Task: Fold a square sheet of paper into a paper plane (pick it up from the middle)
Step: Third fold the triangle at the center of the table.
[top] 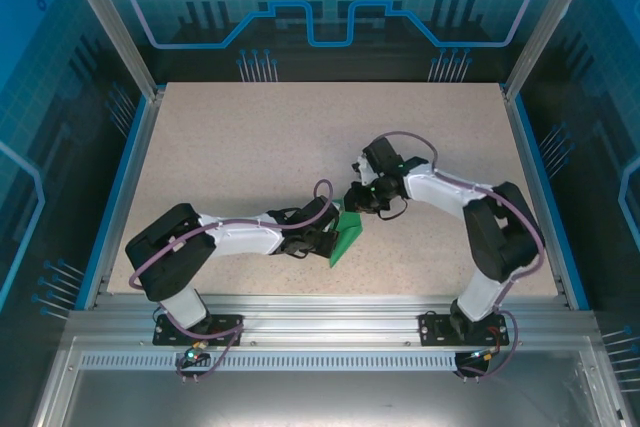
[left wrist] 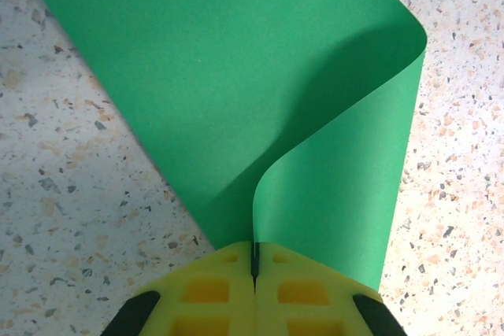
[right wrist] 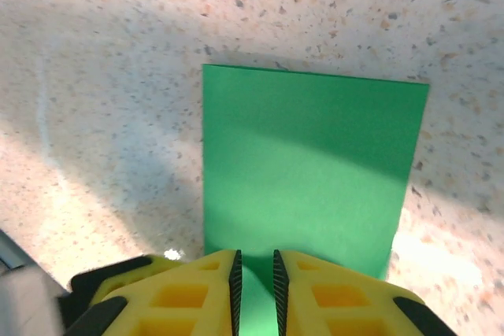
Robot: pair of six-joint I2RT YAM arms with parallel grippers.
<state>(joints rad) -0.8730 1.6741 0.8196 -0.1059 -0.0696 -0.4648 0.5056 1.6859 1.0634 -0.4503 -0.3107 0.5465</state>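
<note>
My left claw (left wrist: 253, 264) is pinched shut on the curled-over edge of the thin bright-green square sheet of paper (left wrist: 220, 76), I judge to line the flap up, while my right claw (right wrist: 254, 265) narrowly straddles the opposite edge, grip unclear, on the speckled counter (top: 260, 147), the crease hidden under both.

In the left wrist view the green paper (left wrist: 236, 84) runs off the picture at 12 o'clock. In the right wrist view its near edge hides behind the right gripper (right wrist: 255, 267) at 6 o'clock
</note>
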